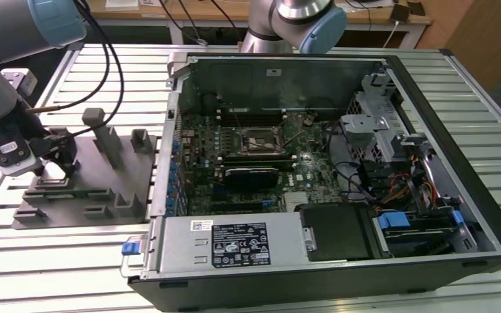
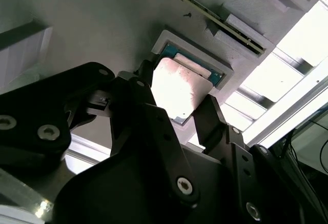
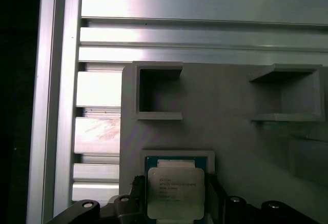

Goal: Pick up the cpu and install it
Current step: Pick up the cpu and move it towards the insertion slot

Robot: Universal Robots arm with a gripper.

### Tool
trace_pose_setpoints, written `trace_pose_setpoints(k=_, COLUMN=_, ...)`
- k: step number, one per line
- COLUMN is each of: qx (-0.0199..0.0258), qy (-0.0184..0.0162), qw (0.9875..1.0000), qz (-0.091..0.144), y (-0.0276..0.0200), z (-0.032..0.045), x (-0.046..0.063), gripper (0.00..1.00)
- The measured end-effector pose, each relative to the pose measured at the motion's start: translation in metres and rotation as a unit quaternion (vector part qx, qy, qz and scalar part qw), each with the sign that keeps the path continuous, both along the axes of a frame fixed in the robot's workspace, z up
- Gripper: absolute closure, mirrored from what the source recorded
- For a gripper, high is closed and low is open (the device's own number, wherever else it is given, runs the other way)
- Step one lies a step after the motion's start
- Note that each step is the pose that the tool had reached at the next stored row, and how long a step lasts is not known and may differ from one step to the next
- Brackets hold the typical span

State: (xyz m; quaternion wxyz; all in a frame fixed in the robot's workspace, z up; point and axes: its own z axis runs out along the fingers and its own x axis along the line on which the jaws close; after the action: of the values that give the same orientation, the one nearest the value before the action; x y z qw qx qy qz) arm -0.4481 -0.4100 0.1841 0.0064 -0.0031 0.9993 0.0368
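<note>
On the slatted aluminium bench point(image 1: 59, 261), toward the exterior view's left, sits a grey fixture block point(image 1: 107, 153). The cpu point(image 3: 176, 193) lies flat in its square pocket, silver top up. The end effector point(image 3: 174, 183) straddles it, hard up against two opposite edges; can't tell if it's actually clamped. An open PC case point(image 1: 320, 287) lies just beside the fixture, with motherboard point(image 1: 207, 163) and socket point(image 1: 263, 140) exposed. Wooden desks point(image 1: 128, 8) stand behind the bench.
</note>
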Motion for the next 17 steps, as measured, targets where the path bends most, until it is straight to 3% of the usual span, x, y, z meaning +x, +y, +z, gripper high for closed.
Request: trace_pose_setpoints(k=17, qx=0.0, qy=0.0, qw=1.0, qz=0.0, y=0.0, z=-0.0005, x=0.0, gripper=0.46)
